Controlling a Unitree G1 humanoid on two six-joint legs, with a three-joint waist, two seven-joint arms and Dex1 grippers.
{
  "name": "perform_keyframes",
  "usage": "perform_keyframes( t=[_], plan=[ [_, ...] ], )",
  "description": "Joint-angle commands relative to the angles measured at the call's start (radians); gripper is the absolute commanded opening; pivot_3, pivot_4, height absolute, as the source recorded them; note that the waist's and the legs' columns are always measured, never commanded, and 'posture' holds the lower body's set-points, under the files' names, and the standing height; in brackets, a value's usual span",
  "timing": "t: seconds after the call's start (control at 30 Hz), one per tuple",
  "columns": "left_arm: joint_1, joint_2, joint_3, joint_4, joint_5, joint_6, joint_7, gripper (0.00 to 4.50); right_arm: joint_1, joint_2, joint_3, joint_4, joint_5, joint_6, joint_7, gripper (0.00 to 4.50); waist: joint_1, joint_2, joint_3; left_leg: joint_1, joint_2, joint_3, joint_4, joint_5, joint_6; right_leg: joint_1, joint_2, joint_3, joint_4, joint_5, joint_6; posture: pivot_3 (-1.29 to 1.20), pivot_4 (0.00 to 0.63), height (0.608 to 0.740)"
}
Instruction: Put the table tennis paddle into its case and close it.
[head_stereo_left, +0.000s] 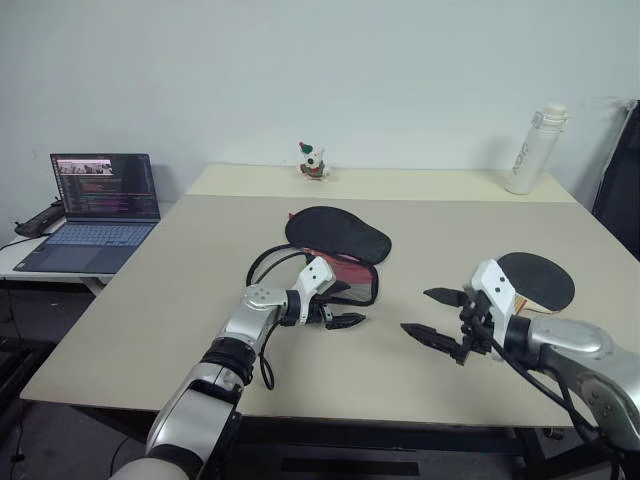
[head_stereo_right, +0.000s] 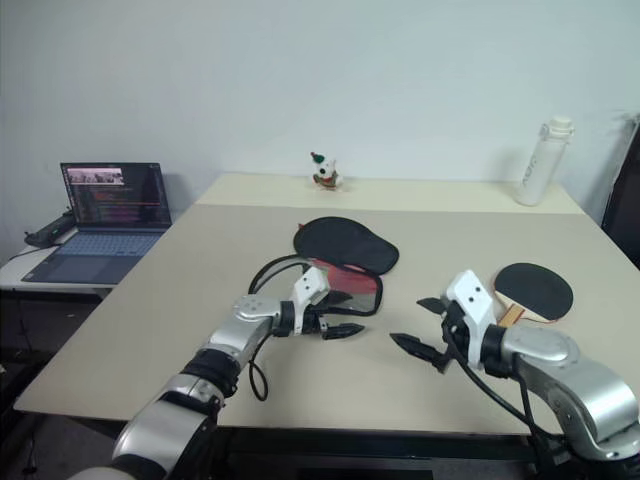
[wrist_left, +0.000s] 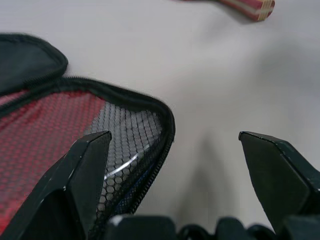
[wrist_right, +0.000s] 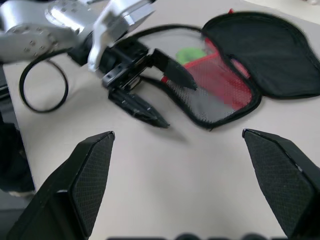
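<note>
On the table (head_stereo_left: 150, 330), the case (head_stereo_left: 335, 250) lies unzipped at centre; the paddle (head_stereo_left: 537, 280) rests apart, beside the right gripper (head_stereo_left: 432, 315). Both grippers stand released, empty. Left gripper (head_stereo_left: 340, 305) should pin the case's near rim squarely before insertion.

No legible text; tiny unreadable lines on the laptop (head_stereo_left: 98, 205) screen.

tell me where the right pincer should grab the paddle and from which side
A judgement: take the table tennis paddle by its wooden handle, not the flat black head, which lies flush on the table with little edge to pinch. The handle points toward the robot, just beyond the open right pincer, so come in from the near side, one finger on each side of it.
</note>
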Motion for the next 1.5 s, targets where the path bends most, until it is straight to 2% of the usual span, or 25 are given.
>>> perform_keyframes(
  t=[0.03,0.47,0.57,0.87,0.9,1.0,1.33,1.5],
  plan=[
    [-0.042,-0.014,0.006,0.052,0.026,-0.048,-0.017,4.46,0.004,-0.001,-0.014,-0.04,-0.013,-0.041,-0.003,4.5,-0.002,0.0,0.0,0.0,0.0,0.0,0.0,0.0,0.0,0.0,0.0,0.0,0.0,0.0,0.0,0.0,0.15,0.74],
    [-0.143,-0.078,0.021,0.266,0.105,-0.124,0.02,4.46,0.046,0.031,-0.034,-0.048,-0.021,-0.054,-0.042,4.5,-0.001,0.0,0.0,0.001,0.0,0.0,0.001,0.0,0.0,0.001,0.0,0.0,0.002,0.0,0.0,0.0,0.15,0.74],
    [-0.154,-0.087,0.031,0.285,0.112,-0.13,0.02,3.52,0.045,0.03,-0.041,-0.046,-0.023,-0.056,-0.048,4.5,-0.002,0.0,0.0,0.001,0.0,0.0,0.001,0.0,0.0,0.0,0.0,0.0,0.002,0.0,0.0,0.0,0.15,0.74],
    [-0.149,-0.068,0.063,0.299,0.118,-0.147,0.027,0.2,0.044,0.021,-0.065,-0.037,-0.026,-0.061,-0.053,4.5,-0.002,0.0,0.0,0.001,0.001,0.0,0.001,0.0,0.0,0.0,0.001,0.0,0.002,0.0,0.0,0.0,0.15,0.74],
    [-0.149,-0.066,0.065,0.298,0.119,-0.148,0.024,0.03,0.044,0.02,-0.067,-0.036,-0.027,-0.061,-0.052,4.5,-0.002,0.0,0.0,0.001,0.001,0.0,0.001,0.0,0.0,0.0,0.001,0.0,0.003,0.0,0.0,0.0,0.15,0.74],
    [-0.141,-0.06,0.061,0.284,0.119,-0.159,-0.027,0.03,0.043,0.017,-0.071,-0.034,-0.027,-0.061,-0.048,4.5,-0.002,0.0,0.0,0.002,0.001,0.0,0.001,0.0,0.0,0.0,0.001,0.0,0.003,0.0,0.0,0.0,0.15,0.74],
    [-0.028,0.013,-0.075,0.118,0.16,-0.282,-0.451,0.03,0.064,0.004,-0.097,-0.043,-0.019,-0.06,-0.045,4.5,-0.002,0.0,0.0,0.002,0.002,0.0,0.001,0.0,0.0,0.001,0.002,0.001,0.003,0.0,0.0,0.0,0.15,0.74],
    [-0.007,0.089,-0.181,0.053,0.143,-0.341,-0.55,0.03,0.088,0.01,-0.104,-0.062,-0.015,-0.059,-0.051,4.5,-0.004,0.0,0.0,0.002,0.002,0.0,0.001,0.0,0.0,0.001,0.002,0.001,0.003,0.0,0.0,0.0,0.15,0.74]
  ],
)
